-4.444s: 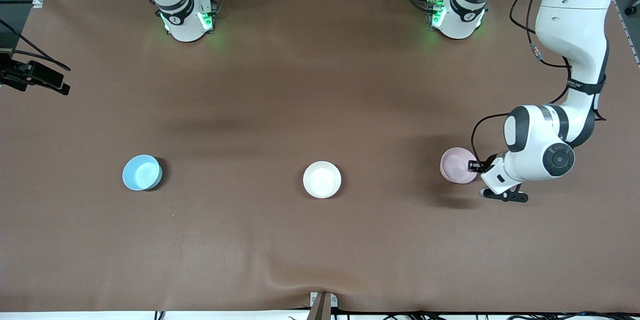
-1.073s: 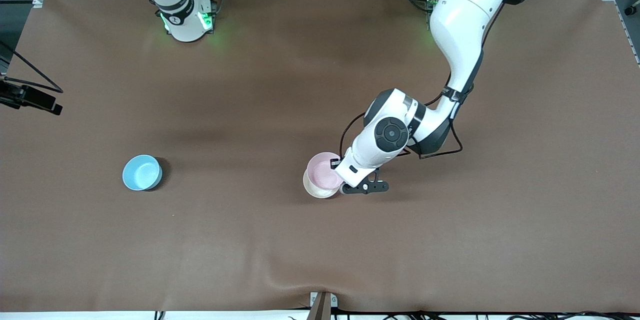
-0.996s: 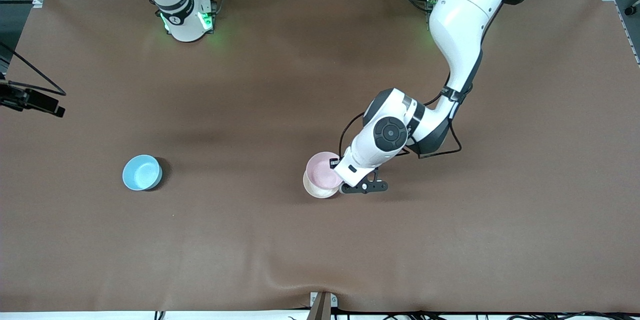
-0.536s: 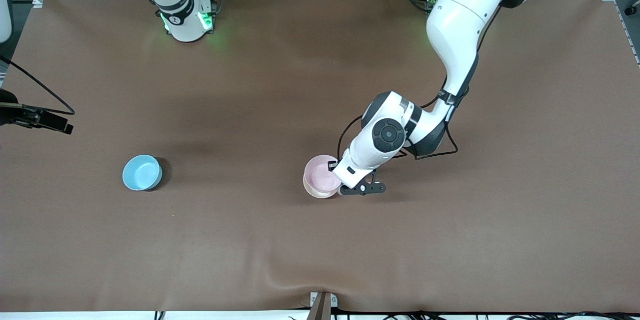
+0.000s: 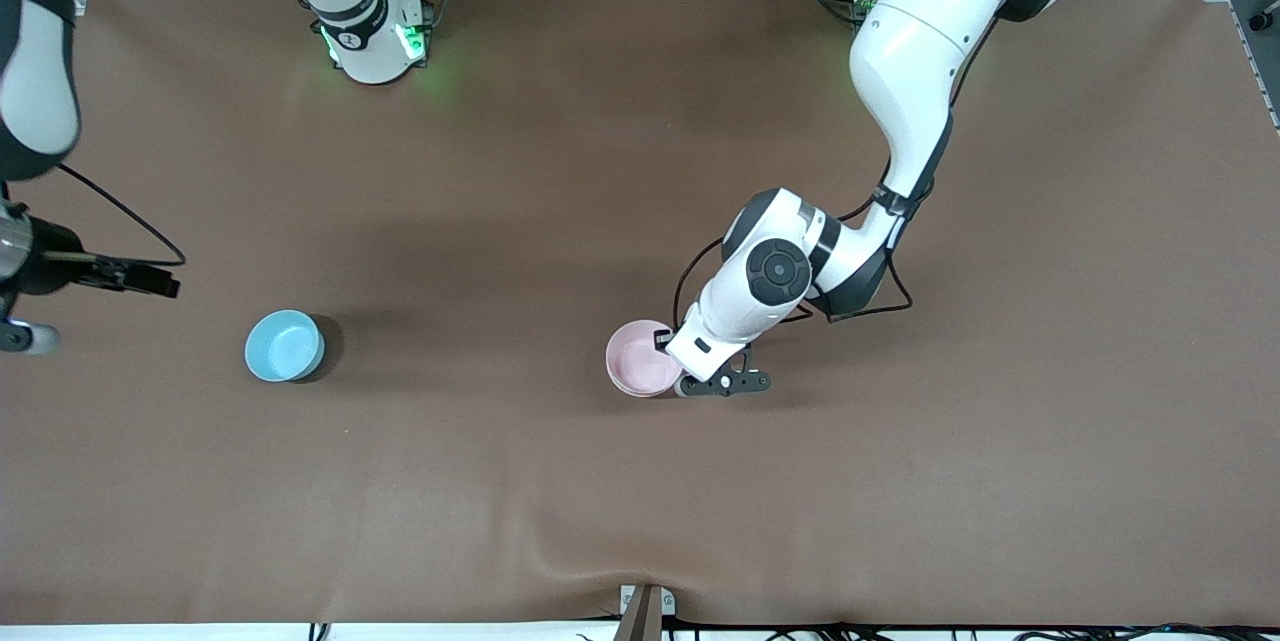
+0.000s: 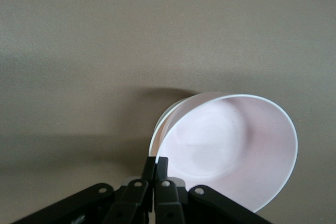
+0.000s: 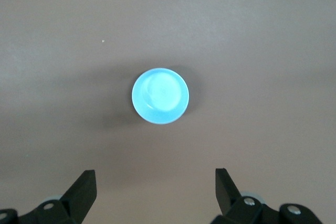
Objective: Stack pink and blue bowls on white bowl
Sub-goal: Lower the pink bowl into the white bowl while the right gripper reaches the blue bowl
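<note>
The pale pink bowl (image 5: 640, 359) sits nested in the white bowl near the table's middle. In the front view the white bowl is hidden under it. In the left wrist view a strip of the white bowl's rim (image 6: 166, 119) shows beside the pink bowl (image 6: 226, 150). My left gripper (image 5: 670, 359) (image 6: 156, 162) is shut on the pink bowl's rim. The light blue bowl (image 5: 284, 345) (image 7: 160, 96) stands alone toward the right arm's end. My right gripper (image 7: 155, 190) is open and empty, high over the table beside the blue bowl.
The table (image 5: 560, 171) has a brown cover with a wrinkle at its near edge. The right arm (image 5: 35, 71) hangs over the table's edge at its own end. A small bracket (image 5: 645, 611) sits at the near edge.
My left gripper has lowered the pink bowl into the white bowl. The right arm has swung further into the front view, toward the blue bowl.
</note>
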{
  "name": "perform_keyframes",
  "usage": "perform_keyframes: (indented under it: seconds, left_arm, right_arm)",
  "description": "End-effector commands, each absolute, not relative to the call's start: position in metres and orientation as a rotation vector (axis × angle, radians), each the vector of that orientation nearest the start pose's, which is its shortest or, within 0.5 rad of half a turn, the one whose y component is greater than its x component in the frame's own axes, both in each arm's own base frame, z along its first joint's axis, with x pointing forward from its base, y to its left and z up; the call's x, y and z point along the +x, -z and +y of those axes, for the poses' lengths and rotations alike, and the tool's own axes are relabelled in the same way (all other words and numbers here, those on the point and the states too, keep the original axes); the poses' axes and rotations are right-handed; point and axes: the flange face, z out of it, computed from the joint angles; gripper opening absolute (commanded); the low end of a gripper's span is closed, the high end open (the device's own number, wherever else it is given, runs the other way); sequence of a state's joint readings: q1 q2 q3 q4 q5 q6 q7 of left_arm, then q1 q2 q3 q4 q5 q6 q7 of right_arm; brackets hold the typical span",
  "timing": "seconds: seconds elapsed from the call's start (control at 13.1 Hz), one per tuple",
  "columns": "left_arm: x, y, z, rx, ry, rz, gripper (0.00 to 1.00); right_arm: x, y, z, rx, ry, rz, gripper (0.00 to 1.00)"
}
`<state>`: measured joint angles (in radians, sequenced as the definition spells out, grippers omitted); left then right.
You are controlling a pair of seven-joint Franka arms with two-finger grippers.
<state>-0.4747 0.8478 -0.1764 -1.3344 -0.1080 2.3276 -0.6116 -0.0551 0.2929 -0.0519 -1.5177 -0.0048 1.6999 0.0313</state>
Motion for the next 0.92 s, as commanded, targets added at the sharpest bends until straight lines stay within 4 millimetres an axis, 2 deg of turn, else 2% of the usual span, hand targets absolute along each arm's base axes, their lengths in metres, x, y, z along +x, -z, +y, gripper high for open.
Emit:
perform_keyframes:
  seconds: [0.0,0.08,0.15,0.23,0.31,0.38,0.54,0.61,0.77,0.84]
  left_arm:
    - [0.623,-0.238,-0.44,-3.41,0.012,-0.208,0.0]
    - [0.623,-0.237,-0.439,-3.41,0.01,-0.208,0.04]
    - [0.622,-0.236,-0.439,-3.408,0.009,-0.206,0.3]
    - [0.621,-0.235,-0.439,-3.406,0.005,-0.203,0.77]
    - [0.62,-0.234,-0.44,-3.404,0.008,-0.182,1.0]
    - [0.616,-0.234,-0.446,-3.404,0.005,-0.172,1.0]
    - [0.617,-0.238,-0.446,-3.405,0.018,-0.167,1.0]
    - [0.618,-0.244,-0.446,-3.406,0.035,-0.168,1.0]
    - [0.622,-0.257,-0.442,-3.41,0.059,-0.177,1.0]
    - [0.63,-0.264,-0.43,-3.395,0.084,-0.19,1.0]
  right_arm:
    - [0.659,-0.467,-0.052,-3.286,-0.09,0.078,1.0]
    - [0.663,-0.457,-0.045,-3.338,-0.1,0.021,1.0]
    - [0.666,-0.443,-0.046,-3.338,-0.128,0.021,1.0]
    - [0.669,-0.423,-0.055,-3.329,-0.174,0.039,1.0]
    - [0.67,-0.404,-0.063,-3.318,-0.226,0.035,1.0]
    - [0.672,-0.383,-0.069,-3.301,-0.269,0.044,1.0]
    - [0.675,-0.347,-0.08,-3.269,-0.323,0.074,1.0]
    - [0.678,-0.336,-0.081,-3.257,-0.304,0.077,1.0]
    - [0.68,-0.315,-0.086,-3.239,-0.298,-0.015,1.0]
    - [0.683,-0.295,-0.094,-3.236,-0.291,-0.037,1.0]
